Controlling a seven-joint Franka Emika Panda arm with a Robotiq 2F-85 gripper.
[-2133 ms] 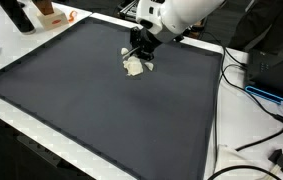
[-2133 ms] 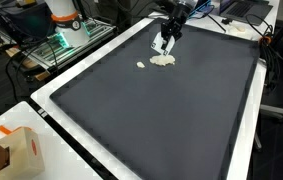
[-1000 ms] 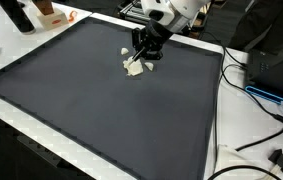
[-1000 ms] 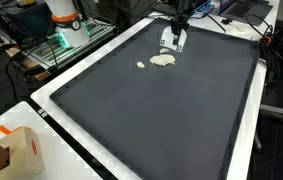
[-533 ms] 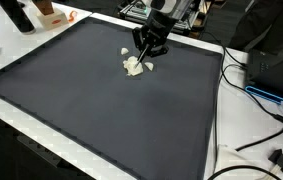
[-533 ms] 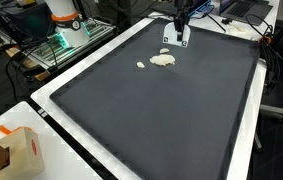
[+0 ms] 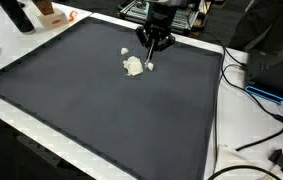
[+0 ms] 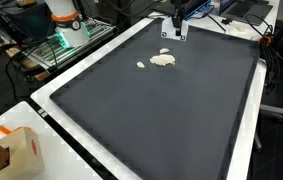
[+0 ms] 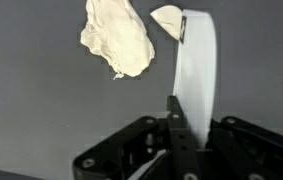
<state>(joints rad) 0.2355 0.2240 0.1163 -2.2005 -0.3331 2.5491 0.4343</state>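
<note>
Evidently the gripper [image 7: 154, 42], pinching a white blade [image 9: 196, 70], has risen toward the frame's upper centre, clear of the pale lump [image 7: 133, 67]; contact is broken, and the lump rests on the dark mat [image 7: 81, 110].

The wrist view's bottom edge cuts off the black end effector [image 9: 174, 112]; its white flat strip [image 9: 196, 70] partly hides a small cream scrap [image 9: 165, 17].

cream doughy lump [image 9: 118, 38] and small cream crumb [image 9: 166, 17] showing pale on plain dark grey mat [image 7: 101, 110], flat white plastic blade [image 9: 196, 70] showing small black marks, metal gripper [image 9: 175, 115] showing black
</note>
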